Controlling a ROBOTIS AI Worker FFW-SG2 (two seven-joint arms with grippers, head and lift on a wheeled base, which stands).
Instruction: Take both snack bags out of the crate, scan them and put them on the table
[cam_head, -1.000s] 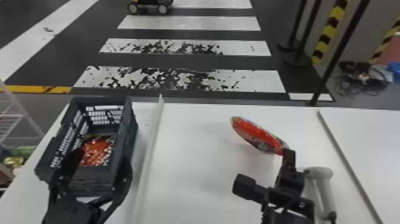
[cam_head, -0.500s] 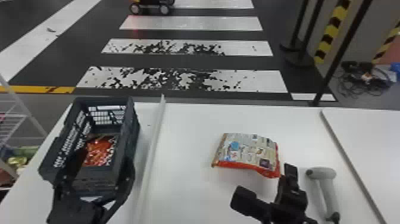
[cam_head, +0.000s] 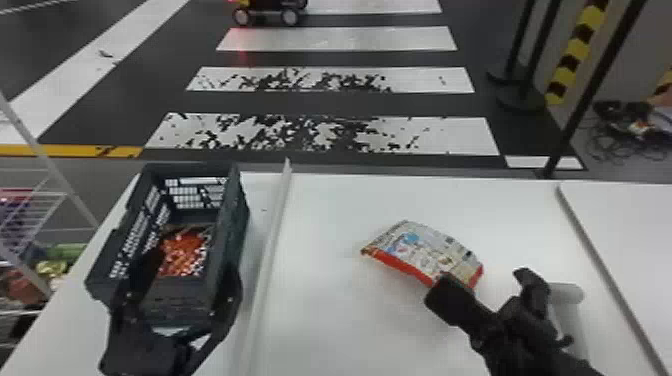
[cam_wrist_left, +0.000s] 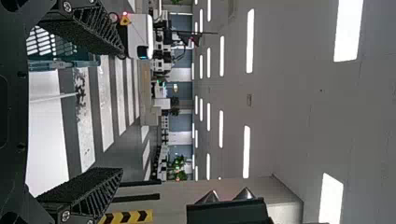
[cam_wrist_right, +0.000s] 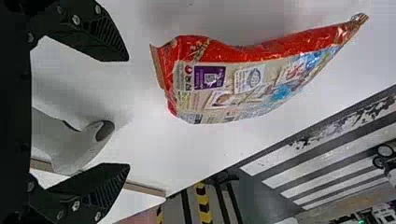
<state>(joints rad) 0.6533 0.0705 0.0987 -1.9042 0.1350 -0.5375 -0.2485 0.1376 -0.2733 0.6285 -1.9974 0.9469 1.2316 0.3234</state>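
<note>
Right gripper (cam_wrist_right: 126, 112) open and empty, lower right of the head view. Snack bag (cam_head: 425, 252) just past its fingertips, right of centre, looks to be lying on the white table (cam_head: 320, 310). Scanner (cam_head: 566, 294) at lower right, partly behind that gripper. Crate (cam_head: 239, 227) at left, second bag (cam_head: 184, 252) inside; left gripper (cam_wrist_left: 122, 112) open over its near end. Step: handling bag one — scanned or not, can't tell. Next probably either a regrip for the scanner or backing off clear of the bag. Unclear: finger-to-bag contact in head view. Left arm covers part of the crate — second bag's near side hard to make out.
</note>
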